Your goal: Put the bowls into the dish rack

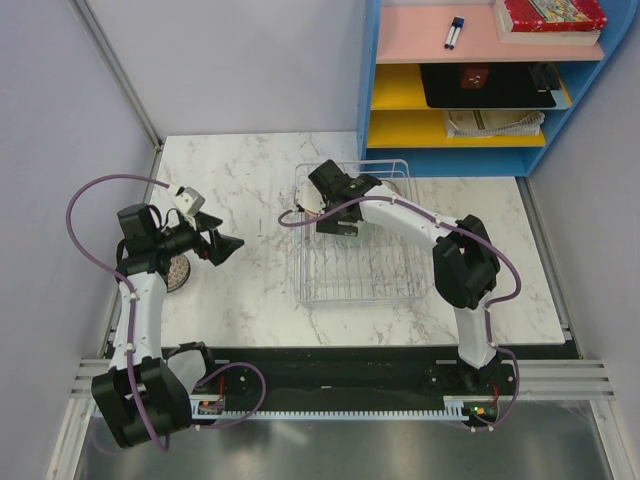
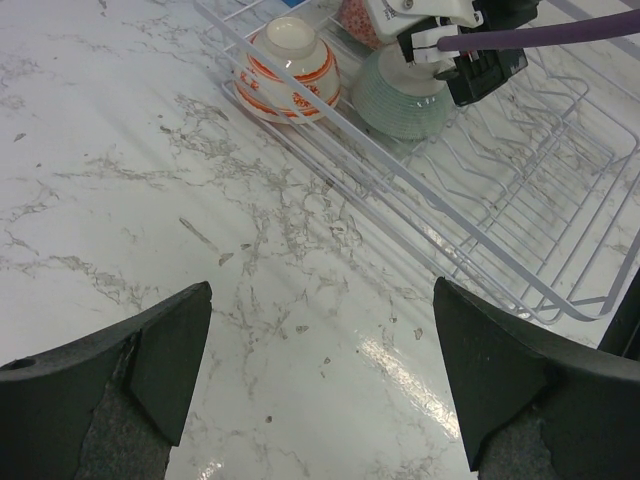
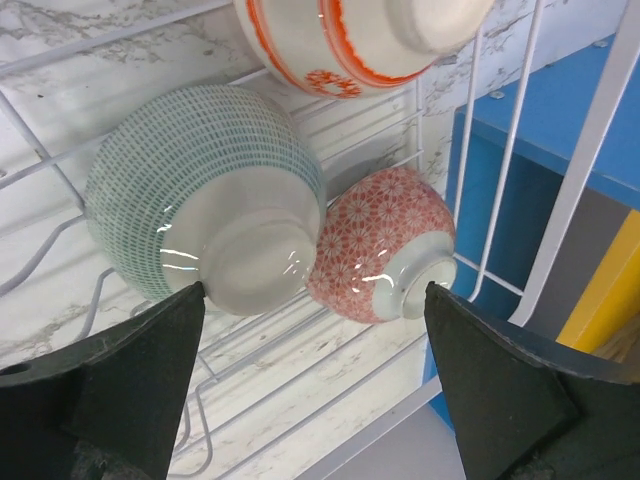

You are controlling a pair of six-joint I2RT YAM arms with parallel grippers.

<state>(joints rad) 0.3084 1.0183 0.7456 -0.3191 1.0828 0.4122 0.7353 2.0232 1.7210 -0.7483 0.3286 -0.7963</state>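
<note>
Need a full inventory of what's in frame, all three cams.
table: one, white marble, under everything
dish rack: one, silver-white wire, mid-table
green bowl: one, pale green, rack's far end, base showing
red-patterned bowl: one, red, beside the green one
white bowl: one, orange-red bands, rack's far left
speckled bowl: one, brownish, table's left side, partly hidden
shelf unit: one, blue, pink and yellow boards, far right
book: one, red, top board
markers: two, dark, top board
left gripper: one, black fingers open, over bare table
right gripper: one, black fingers open, over green and red bowls
</note>
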